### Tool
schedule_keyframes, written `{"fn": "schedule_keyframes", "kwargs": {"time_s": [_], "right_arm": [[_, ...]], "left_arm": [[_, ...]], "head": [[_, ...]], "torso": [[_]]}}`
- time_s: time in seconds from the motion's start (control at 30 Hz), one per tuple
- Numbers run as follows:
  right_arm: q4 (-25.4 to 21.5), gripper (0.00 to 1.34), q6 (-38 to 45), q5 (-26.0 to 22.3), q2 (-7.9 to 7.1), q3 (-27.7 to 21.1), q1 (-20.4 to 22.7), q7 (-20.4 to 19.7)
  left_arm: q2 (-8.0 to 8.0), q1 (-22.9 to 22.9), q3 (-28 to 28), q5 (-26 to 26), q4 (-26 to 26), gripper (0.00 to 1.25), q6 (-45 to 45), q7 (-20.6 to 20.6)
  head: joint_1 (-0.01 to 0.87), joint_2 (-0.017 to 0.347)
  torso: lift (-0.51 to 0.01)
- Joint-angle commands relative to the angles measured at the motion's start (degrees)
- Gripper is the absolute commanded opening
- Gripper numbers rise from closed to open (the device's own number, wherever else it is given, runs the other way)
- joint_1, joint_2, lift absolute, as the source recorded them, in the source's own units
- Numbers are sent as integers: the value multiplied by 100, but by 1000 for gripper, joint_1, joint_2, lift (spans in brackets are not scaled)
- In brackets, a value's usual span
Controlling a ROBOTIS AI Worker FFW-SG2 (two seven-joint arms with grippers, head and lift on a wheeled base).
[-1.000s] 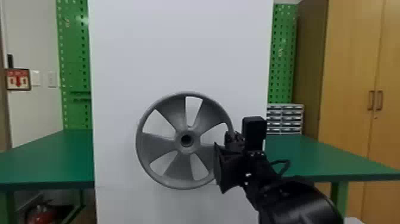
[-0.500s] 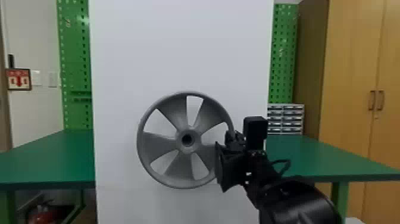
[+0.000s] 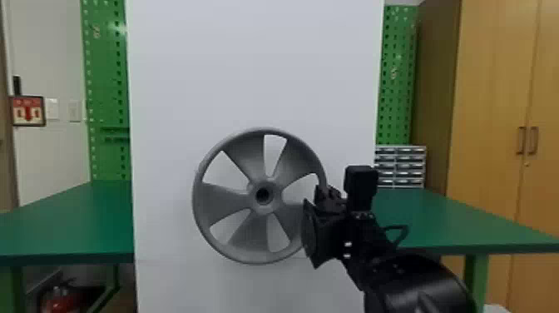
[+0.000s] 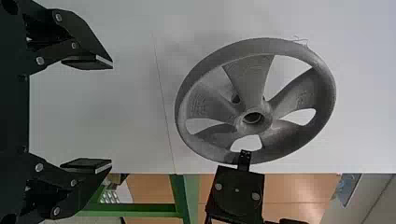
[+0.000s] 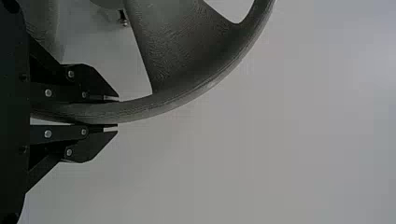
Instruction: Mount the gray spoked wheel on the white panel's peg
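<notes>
Gray wheel [image 3: 226, 202] upright before white panel [image 3: 249, 62] | right jaws clamped on its rim [image 5: 184, 99], left jaws apart | I judge it light, stiff, spokes [image 4: 250, 79] perhaps brittle | I'd grip only the rim; held one-sided, it may twist

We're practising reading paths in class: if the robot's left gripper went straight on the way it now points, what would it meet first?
Probably the gray spoked wheel, ahead of the left gripper; depth is unclear, so the white panel might come first instead.

Soft, fairly even light leaves faint shadows on the white panel [image 4: 102, 112].
</notes>
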Motion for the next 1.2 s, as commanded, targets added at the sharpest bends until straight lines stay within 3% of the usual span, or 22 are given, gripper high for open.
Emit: {"fn": "schedule_keyframes", "kwargs": {"time_s": [0.0,0.33,1.17], "right_arm": [[10,120,-17,-16,16,52,-32,-1],[150,107,-70,-69,69,8,-67,-36],[414,80,-166,-157,165,334,-155,-678]], "left_arm": [[0,0,-2,0,2,750,0,6],[0,0,-11,0,2,750,0,-3],[0,-26,-11,18,10,746,0,-3]], "head": [[123,-8],[123,-8],[123,-8]], "torso": [[-400],[-400],[-400]]}}
